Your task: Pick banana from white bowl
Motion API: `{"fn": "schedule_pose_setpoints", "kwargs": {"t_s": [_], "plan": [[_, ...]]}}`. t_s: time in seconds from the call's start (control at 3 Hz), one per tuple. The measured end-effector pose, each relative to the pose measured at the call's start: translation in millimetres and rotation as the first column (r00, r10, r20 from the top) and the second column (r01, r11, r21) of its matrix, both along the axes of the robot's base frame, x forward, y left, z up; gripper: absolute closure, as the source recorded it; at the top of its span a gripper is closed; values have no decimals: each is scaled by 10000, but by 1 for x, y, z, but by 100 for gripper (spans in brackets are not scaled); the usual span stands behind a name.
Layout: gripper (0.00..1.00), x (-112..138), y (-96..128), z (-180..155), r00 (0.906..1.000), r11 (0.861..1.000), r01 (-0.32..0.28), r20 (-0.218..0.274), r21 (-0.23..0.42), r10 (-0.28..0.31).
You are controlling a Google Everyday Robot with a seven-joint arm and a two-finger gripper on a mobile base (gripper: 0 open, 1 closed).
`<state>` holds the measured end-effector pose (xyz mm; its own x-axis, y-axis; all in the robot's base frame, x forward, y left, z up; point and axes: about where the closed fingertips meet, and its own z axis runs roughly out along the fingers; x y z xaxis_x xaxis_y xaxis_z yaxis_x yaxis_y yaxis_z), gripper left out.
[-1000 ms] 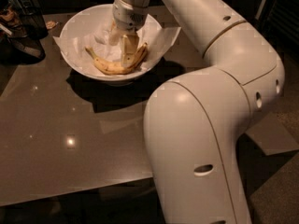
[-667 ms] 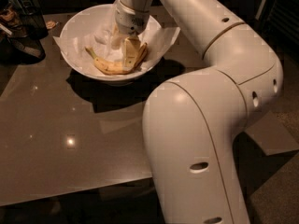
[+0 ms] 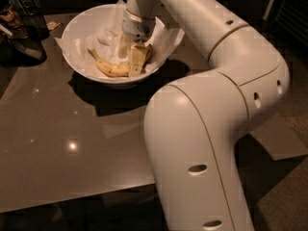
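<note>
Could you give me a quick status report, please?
Gripper down inside white bowl, at one end of banana. Banana lying on paper, not lifted. Nothing blocking.

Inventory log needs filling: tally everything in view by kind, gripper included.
Banana: 1
Bowl: 1
Paper liner: 1
Basket: 1
Gripper: 1, down in the bowl, over the banana
Total: 5
</note>
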<state>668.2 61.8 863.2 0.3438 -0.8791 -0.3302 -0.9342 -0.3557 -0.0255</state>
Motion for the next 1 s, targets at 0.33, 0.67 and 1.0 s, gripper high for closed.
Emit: {"fn": "schedule_pose_setpoints", "kwargs": {"t_s": [0.33,0.67,1.0], "plan": [[34,0,-2,-7,9999,9999,36,-150,-113,-38],[34,0,-5,-13,9996,9998,42,-269,-216,-48],[53,-4,-12,-12,9997,9990,12,-241,-437,-23]]}}
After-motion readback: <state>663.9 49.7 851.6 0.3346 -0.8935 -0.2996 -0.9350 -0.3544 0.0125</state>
